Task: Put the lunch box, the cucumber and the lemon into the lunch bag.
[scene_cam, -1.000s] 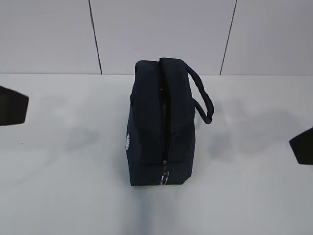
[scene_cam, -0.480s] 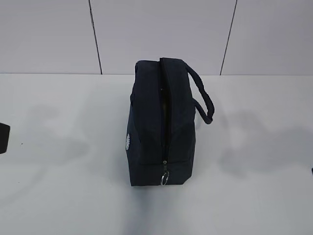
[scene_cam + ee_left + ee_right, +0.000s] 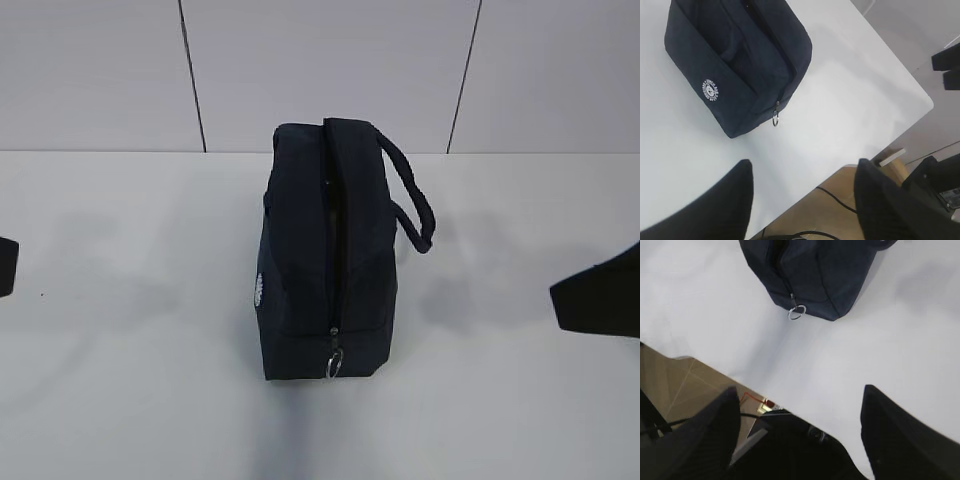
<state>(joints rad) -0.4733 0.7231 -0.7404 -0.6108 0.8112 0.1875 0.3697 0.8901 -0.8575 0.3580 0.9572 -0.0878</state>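
The dark navy lunch bag (image 3: 330,260) stands in the middle of the white table (image 3: 130,400), its end with the silver ring pull (image 3: 334,366) facing the camera and its top zipper partly open. The lunch box, cucumber and lemon are out of view. My left gripper (image 3: 5,268) shows only as a dark tip at the left edge, far from the bag. My right gripper (image 3: 598,300) is at the right edge. In the left wrist view the bag (image 3: 735,60) lies beyond the open, empty gripper (image 3: 800,172). In the right wrist view the bag (image 3: 815,270) lies beyond the open, empty gripper (image 3: 800,397).
The table's front edge (image 3: 860,150) runs close under both grippers, with tan floor and cables (image 3: 840,202) below it. A dark robot base (image 3: 790,445) sits beneath the right gripper. A grey panelled wall (image 3: 330,70) stands behind the table.
The right gripper, almost out of the exterior view half a second ago, has come back in at the right edge. The left gripper has drawn back to the left edge. The bag has not moved.
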